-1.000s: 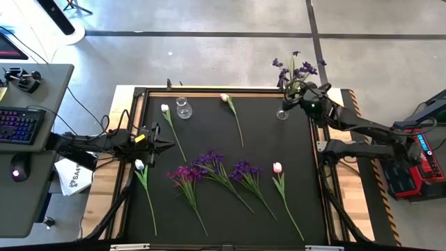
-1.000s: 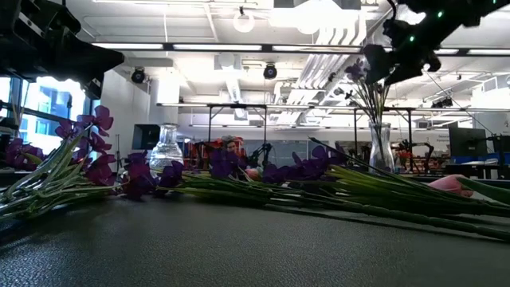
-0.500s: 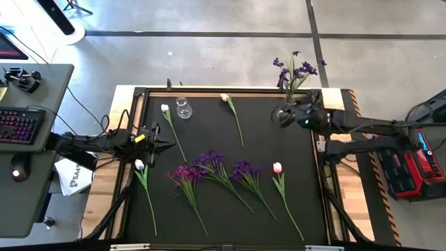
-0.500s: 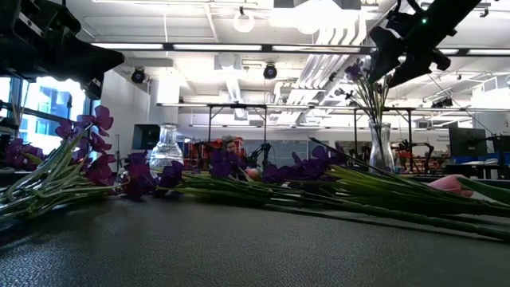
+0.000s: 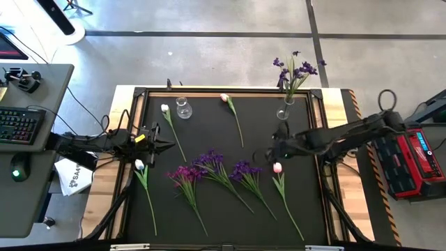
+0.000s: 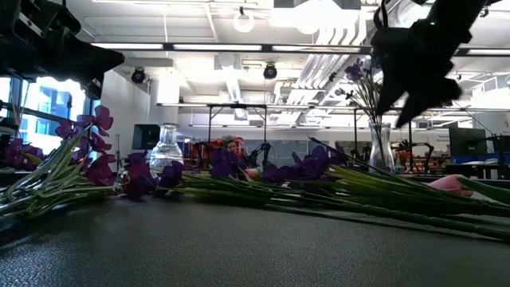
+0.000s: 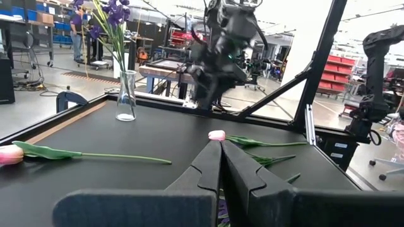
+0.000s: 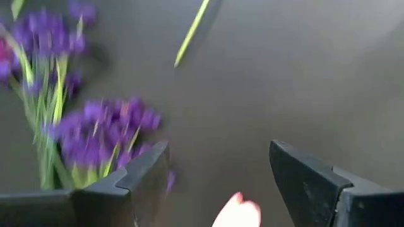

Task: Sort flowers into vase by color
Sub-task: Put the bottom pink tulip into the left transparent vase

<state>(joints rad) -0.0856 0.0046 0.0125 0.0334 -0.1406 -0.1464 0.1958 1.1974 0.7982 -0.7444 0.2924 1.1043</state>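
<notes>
One purple flower (image 5: 291,70) is seen already standing in the vase (image 5: 283,111) at the tabletop's far right corner; a second, empty vase (image 5: 183,108) stands near the far left corner. Seven flowers are left lying on the tabletop: three purple clusters (image 5: 209,162) toward the middle near edge, two white tulips (image 5: 165,109) on the left, a pink tulip (image 5: 224,98) at the far edge and another pink tulip (image 5: 277,167) right of centre. The right gripper (image 5: 274,153), fingers spread and empty, has been brought from the right vase a second ago to just above that tulip. The left gripper (image 5: 162,144), fingers pressed together, waits at the left edge
</notes>
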